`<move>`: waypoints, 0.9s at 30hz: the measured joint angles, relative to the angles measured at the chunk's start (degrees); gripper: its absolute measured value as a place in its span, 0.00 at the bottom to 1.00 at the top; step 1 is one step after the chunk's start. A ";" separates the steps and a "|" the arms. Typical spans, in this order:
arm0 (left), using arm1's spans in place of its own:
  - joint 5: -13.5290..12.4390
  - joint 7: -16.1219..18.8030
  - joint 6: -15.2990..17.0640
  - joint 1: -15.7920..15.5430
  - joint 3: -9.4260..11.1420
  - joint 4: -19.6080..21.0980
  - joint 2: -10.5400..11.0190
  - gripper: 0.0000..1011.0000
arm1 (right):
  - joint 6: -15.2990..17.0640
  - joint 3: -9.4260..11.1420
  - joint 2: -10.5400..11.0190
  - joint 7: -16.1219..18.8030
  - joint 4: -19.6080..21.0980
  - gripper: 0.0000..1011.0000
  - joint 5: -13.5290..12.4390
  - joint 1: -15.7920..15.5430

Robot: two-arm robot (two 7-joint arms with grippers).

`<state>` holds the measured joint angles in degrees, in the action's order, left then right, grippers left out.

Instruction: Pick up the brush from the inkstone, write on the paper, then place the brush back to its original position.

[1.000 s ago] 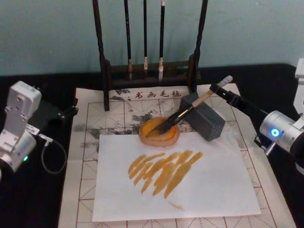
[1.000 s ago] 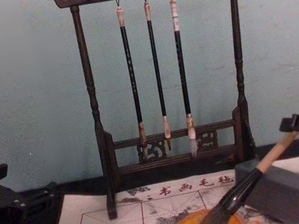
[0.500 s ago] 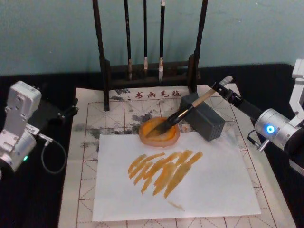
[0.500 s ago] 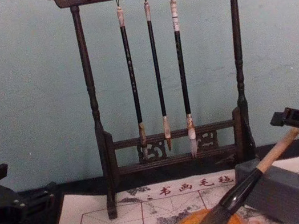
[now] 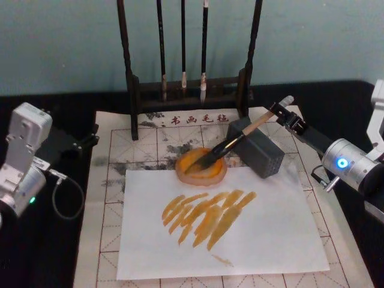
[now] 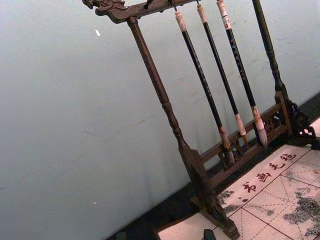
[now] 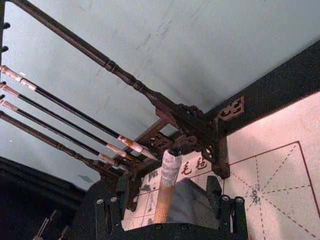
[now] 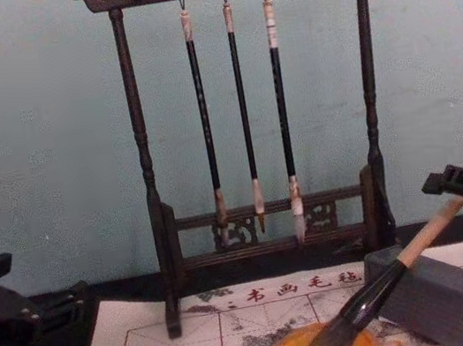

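Head view: the brush (image 5: 231, 144) lies with its dark tip in the inkstone (image 5: 186, 174) on the paper (image 5: 114, 150), handle propped across the grey block (image 5: 264, 155). The right gripper (image 5: 283, 114) sits at the handle's top end, the left gripper (image 5: 84, 141) parked far left. Right wrist view: jaws spread wide, the pale handle between the fingers (image 7: 227, 215), seemingly touching neither. Chest view: the tip sits in the dish
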<state>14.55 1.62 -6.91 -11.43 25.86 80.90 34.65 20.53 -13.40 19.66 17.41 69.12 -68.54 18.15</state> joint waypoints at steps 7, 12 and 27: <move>0.00 0.00 0.00 0.00 0.00 0.00 0.00 0.99 | 0.05 -0.07 0.05 -0.03 -0.02 0.99 -0.19 0.00; 0.00 0.00 0.00 0.00 0.00 0.00 0.00 0.99 | 0.05 -0.06 0.04 -0.03 -0.01 0.99 -0.15 0.00; 0.00 0.00 0.00 0.00 0.00 0.00 0.00 0.99 | 0.00 0.00 0.04 -0.02 0.03 0.99 -0.01 -0.04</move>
<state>14.55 1.62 -6.91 -11.43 25.86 80.90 34.65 20.53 -13.41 19.69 17.38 69.15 -68.55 18.11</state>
